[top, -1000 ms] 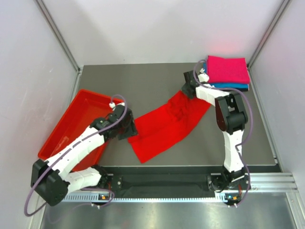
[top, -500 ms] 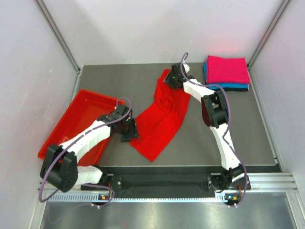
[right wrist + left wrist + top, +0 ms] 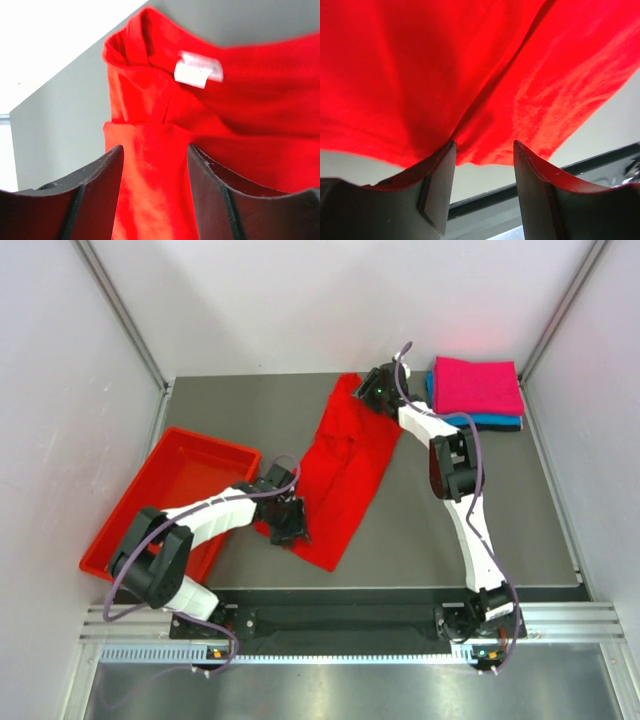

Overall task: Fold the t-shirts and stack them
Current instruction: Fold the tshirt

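Note:
The bright red t-shirt lies stretched out on the dark table, running from the far middle toward the near edge. My left gripper sits at its near-left hem. In the left wrist view this gripper is open, with the hem just past the fingertips and bare table showing between them. My right gripper is at the shirt's far end by the collar. In the right wrist view it is open, with red cloth lying between the jaws and the white neck label beyond. A black shirt is in view under the blue one.
A folded magenta-pink t-shirt lies on a folded teal-blue one at the far right corner. The rigid red plastic tray sits at the left edge, tilted. White walls enclose the table on three sides.
The left gripper has moved right and nearer along the hem, and the right gripper has moved farther away. The shirt now lies longer and straighter between them.

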You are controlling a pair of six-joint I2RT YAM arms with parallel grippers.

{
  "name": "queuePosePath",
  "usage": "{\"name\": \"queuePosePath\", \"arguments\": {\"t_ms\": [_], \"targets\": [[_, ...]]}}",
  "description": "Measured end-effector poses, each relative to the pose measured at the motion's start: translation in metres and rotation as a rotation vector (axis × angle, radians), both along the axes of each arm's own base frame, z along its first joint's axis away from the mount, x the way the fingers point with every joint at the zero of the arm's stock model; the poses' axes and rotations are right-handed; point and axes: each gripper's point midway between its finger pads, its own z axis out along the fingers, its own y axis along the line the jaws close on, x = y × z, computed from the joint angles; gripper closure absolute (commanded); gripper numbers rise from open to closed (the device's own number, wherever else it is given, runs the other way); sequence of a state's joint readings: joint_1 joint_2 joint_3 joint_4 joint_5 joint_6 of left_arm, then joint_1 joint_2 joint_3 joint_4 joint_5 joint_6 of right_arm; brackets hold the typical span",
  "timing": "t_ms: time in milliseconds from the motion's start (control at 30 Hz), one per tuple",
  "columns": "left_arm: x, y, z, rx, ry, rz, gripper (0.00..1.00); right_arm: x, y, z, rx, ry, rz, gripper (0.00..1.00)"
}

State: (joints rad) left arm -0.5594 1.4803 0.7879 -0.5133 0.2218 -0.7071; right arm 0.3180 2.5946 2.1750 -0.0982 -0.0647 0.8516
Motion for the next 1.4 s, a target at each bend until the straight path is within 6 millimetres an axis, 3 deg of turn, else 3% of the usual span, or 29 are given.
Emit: {"name": "queuePosePath", "arguments": {"t_ms": [167, 300, 467, 500, 533, 633, 733, 833, 933, 1133, 1200, 1267, 1333, 1400], "targets": [[-0.011, -0.014, -0.006, 0.007, -0.002, -0.060, 0.46, 0.005, -0.010, 0.005, -0.028, -0.043, 0.038, 0.42], [-0.015, -0.021, -0.006, 0.032, -0.032, -0.095, 0.46, -0.016, -0.022, 0.009, -0.070, -0.017, 0.062, 0.40], [-0.019, -0.027, -0.007, 0.044, -0.045, -0.109, 0.46, -0.050, -0.039, 0.051, -0.116, -0.017, 0.089, 0.37], [-0.019, -0.027, -0.007, 0.048, -0.047, -0.106, 0.46, -0.059, -0.042, 0.065, -0.123, -0.028, 0.094, 0.35], [-0.018, -0.027, -0.007, 0.052, -0.051, -0.104, 0.46, -0.067, -0.044, 0.076, -0.128, -0.038, 0.098, 0.01], [-0.020, -0.024, -0.007, 0.064, -0.068, -0.084, 0.46, -0.101, -0.055, 0.109, -0.146, -0.063, 0.113, 0.00], [-0.022, -0.017, -0.006, 0.088, -0.082, -0.072, 0.46, -0.129, -0.065, 0.120, -0.166, -0.064, 0.110, 0.00], [-0.023, -0.005, 0.001, 0.129, -0.110, -0.056, 0.44, -0.150, -0.074, 0.106, -0.166, -0.023, 0.103, 0.00], [-0.019, 0.003, 0.017, 0.156, -0.152, -0.052, 0.44, -0.174, -0.083, 0.068, -0.094, 0.072, 0.101, 0.00], [0.001, -0.030, 0.065, 0.002, -0.276, -0.130, 0.44, -0.221, -0.115, 0.001, 0.086, 0.235, 0.088, 0.00], [0.006, -0.038, 0.076, -0.040, -0.299, -0.150, 0.44, -0.228, -0.111, 0.000, 0.080, 0.247, 0.114, 0.00], [0.015, -0.040, 0.086, -0.071, -0.308, -0.154, 0.45, -0.239, -0.097, 0.012, 0.056, 0.224, 0.166, 0.03], [0.033, -0.039, 0.095, -0.101, -0.311, -0.138, 0.46, -0.257, -0.078, 0.024, 0.031, 0.200, 0.214, 0.08], [0.064, -0.020, 0.099, -0.093, -0.323, -0.067, 0.46, -0.287, -0.056, 0.030, 0.005, 0.190, 0.265, 0.16]]}}
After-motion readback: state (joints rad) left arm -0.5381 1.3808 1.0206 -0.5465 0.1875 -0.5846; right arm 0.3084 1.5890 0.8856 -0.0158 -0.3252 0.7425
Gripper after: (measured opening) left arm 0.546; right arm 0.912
